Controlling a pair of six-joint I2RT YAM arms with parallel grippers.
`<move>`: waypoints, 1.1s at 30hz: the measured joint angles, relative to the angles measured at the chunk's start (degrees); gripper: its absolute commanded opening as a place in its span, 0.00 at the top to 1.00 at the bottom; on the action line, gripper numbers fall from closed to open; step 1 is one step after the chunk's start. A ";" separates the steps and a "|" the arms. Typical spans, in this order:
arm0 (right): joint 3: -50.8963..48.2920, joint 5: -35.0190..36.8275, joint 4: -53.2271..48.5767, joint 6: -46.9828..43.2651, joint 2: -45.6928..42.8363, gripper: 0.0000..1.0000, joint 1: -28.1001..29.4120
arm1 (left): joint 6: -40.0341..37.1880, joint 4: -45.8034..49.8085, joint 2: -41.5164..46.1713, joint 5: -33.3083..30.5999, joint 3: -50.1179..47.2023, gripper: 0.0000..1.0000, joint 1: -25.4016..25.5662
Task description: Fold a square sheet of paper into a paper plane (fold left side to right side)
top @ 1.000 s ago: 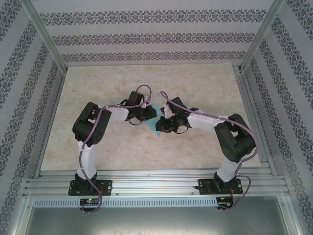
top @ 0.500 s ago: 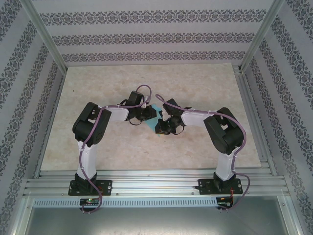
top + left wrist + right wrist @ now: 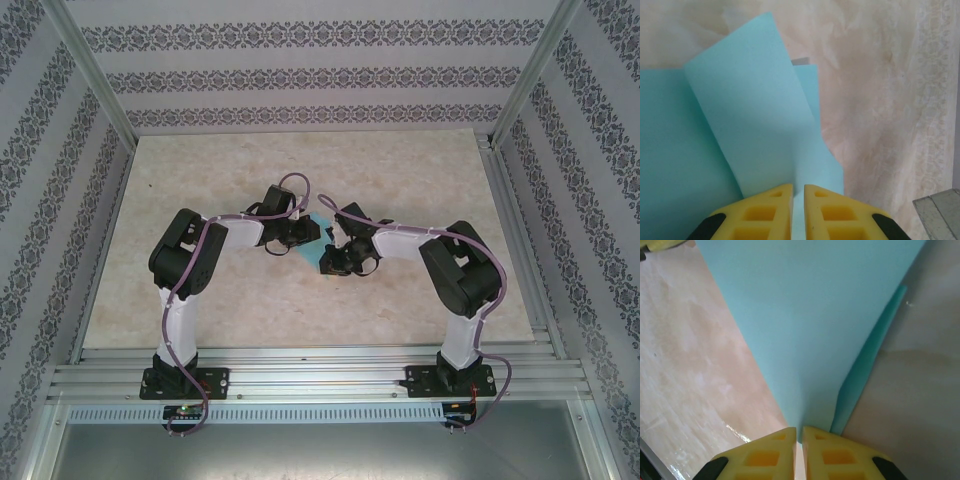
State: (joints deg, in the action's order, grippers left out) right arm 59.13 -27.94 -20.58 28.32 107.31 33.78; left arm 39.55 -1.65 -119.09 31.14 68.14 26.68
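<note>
The part-folded sheet of paper (image 3: 316, 223) lies mid-worktop (image 3: 200, 190) between the two arms, its long axis running roughly far to near. The left tool (image 3: 798, 189) is pinched narrow on the sheet's left, farther part, and the right tool (image 3: 799, 431) is pinched narrow on its near tip. For the left-to-right fold, the left arm looks better placed to carry its side across.

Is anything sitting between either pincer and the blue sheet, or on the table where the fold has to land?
Nothing visible. The left pincer and the right pincer are each shut on the sheet itself, and the table beside it looks bare.
</note>
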 measured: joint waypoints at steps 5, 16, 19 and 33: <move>-2.40 0.04 -0.55 0.02 -1.90 0.87 0.00 | -0.15 0.39 -0.07 0.00 0.20 0.84 0.02; -3.45 -0.39 -5.40 0.33 -5.29 0.85 -0.46 | -0.35 0.42 -0.20 -1.25 0.66 0.84 0.00; -2.54 -1.16 -4.50 1.36 -5.92 0.85 -0.57 | -0.35 0.39 -0.20 -1.27 0.66 0.84 0.00; 2.23 0.79 6.73 6.16 1.79 0.86 -0.52 | -0.33 0.37 -0.20 -1.25 0.66 0.84 0.02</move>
State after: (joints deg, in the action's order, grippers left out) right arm 61.36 -27.16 -13.85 34.48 109.10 33.26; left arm 39.22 -1.28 -119.28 29.89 68.79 26.70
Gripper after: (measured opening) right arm 0.141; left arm 0.157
